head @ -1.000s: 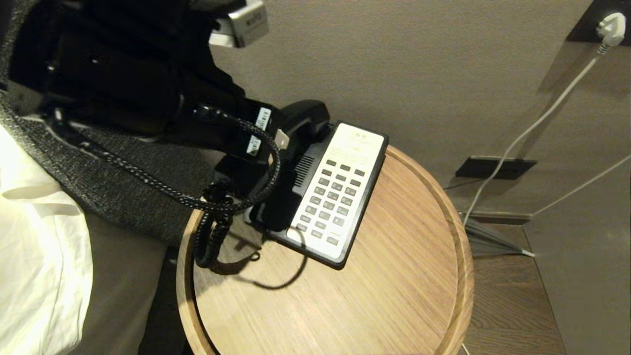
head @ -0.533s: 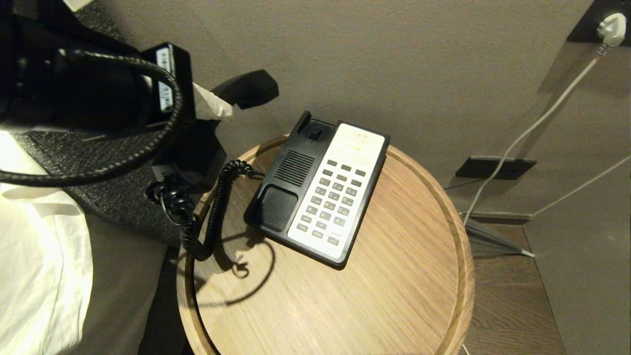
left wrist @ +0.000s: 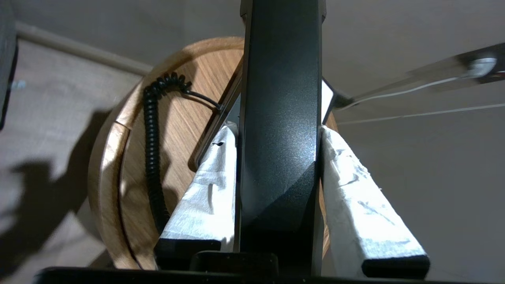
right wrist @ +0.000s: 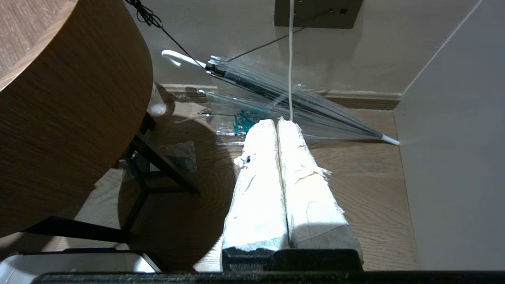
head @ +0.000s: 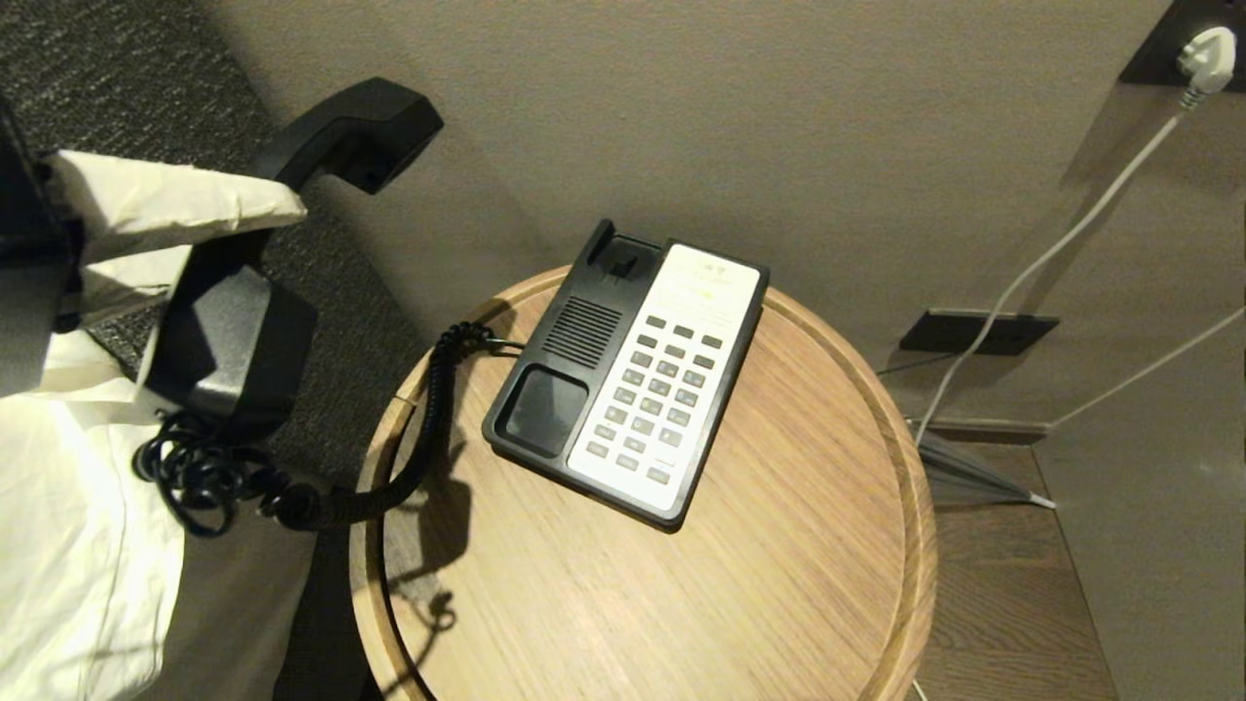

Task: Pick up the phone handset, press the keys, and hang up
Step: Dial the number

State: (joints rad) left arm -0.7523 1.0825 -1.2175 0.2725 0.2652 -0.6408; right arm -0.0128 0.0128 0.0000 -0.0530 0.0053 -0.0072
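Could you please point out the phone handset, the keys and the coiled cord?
phone handset [head: 355, 125], head view, raised upper end.
keys [head: 654, 394], head view, middle of keypad.
coiled cord [head: 433, 409], head view, stretch over table edge.

no legible text — none anywhere

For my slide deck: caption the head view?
Left gripper holds the phone handset off its base, cord trailing.

I'm looking at a round wooden worktop [head: 798, 545] with a raised rim, set against a plain beige wall [head: 779, 127]. A white plug [head: 1205, 54] sits in a dark wall socket, its cable trailing down. A clear folded umbrella [right wrist: 284, 98] lies on the dark wood floor [right wrist: 371, 205]. White bedding [head: 68, 545] lies beside the worktop.
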